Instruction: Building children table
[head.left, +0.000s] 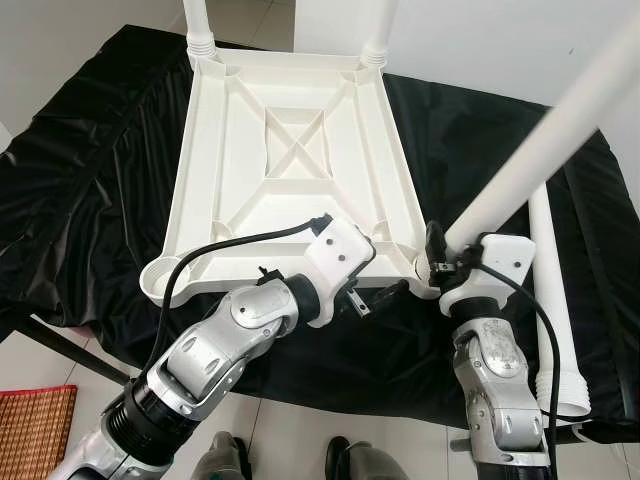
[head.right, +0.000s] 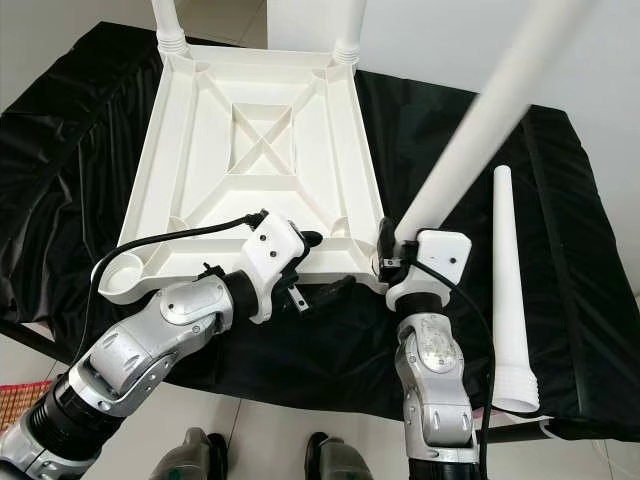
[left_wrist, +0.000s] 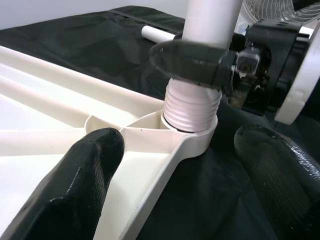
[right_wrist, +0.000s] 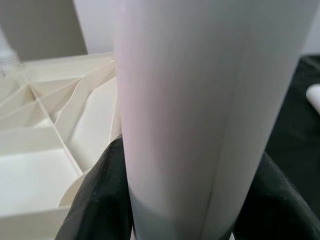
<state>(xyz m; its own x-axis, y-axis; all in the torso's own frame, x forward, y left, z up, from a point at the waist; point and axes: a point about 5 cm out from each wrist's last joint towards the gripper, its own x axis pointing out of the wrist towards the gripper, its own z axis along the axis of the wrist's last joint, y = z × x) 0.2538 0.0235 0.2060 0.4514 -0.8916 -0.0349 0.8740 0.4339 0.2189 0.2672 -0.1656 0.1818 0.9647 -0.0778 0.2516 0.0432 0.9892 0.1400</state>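
Up front, near edge: right gripper (head.right: 395, 245) has its fingers pinched around a white leg (head.right: 480, 130), base in the near right corner socket, looks like it's screwing it in.
Beside it: left gripper (head.left: 385, 292) fingers spread wide, straddling the tabletop (head.left: 290, 160) rim, probably steadying it.
Right side: spare leg (head.right: 505, 290) lying on the black-draped bench (head.right: 590, 250), waiting its turn.
Near left corner: socket (head.left: 165, 278) still empty.
Far edge: two legs (head.left: 197, 25) already standing.

Home room: tiled floor (head.left: 70, 365), woven mat (head.left: 35, 430), black-draped table (head.left: 80, 200).
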